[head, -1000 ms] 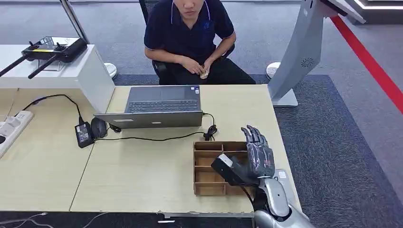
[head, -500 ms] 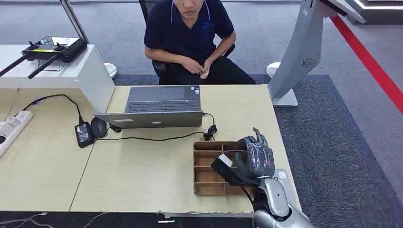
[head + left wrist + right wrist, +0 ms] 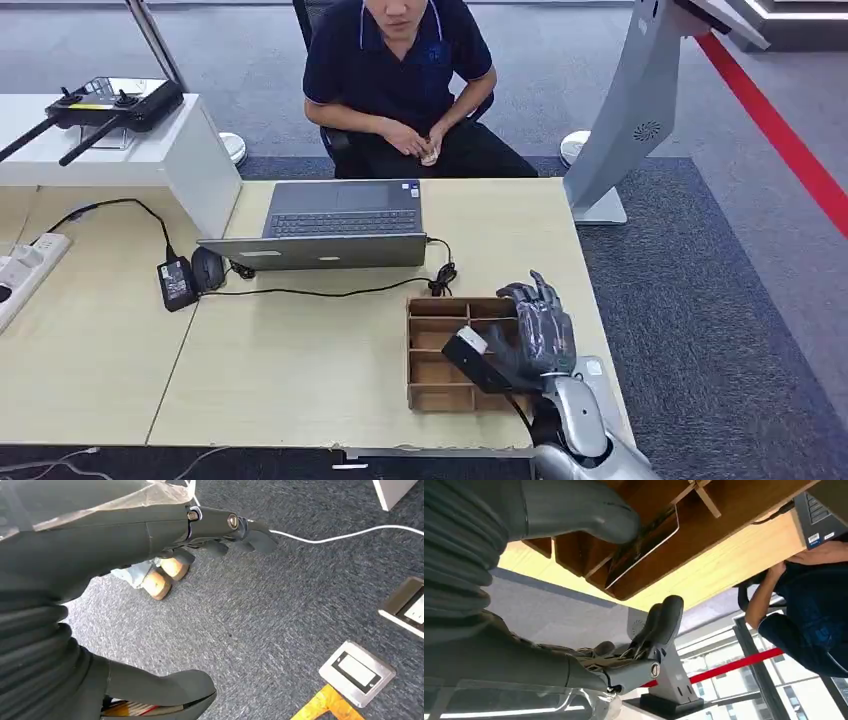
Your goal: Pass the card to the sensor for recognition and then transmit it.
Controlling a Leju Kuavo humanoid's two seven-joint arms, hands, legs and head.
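My right hand (image 3: 540, 330) is over the right side of the wooden divided box (image 3: 430, 385) at the table's front right, fingers curled downward. In the right wrist view a thin dark card with a pale edge (image 3: 646, 537) leans inside a compartment of the box (image 3: 729, 510). The thumb (image 3: 579, 510) touches the card's upper face, and the fingers (image 3: 664, 622) stay apart from it beyond the box wall. The hand hides the card in the head view. My left hand (image 3: 150, 525) hangs over grey carpet, fingers spread and holding nothing.
A person (image 3: 400, 60) sits behind the table with hands together. An open laptop (image 3: 335, 225), its cable, a mouse (image 3: 207, 268) and a power adapter (image 3: 176, 282) lie on the table. A small pale device (image 3: 592, 370) sits beside my right wrist. A grey kiosk stand (image 3: 640, 100) rises at right.
My right hand's fingers have curled in from straight over the box, and the hand has sunk slightly toward it. The person's hands stayed still.
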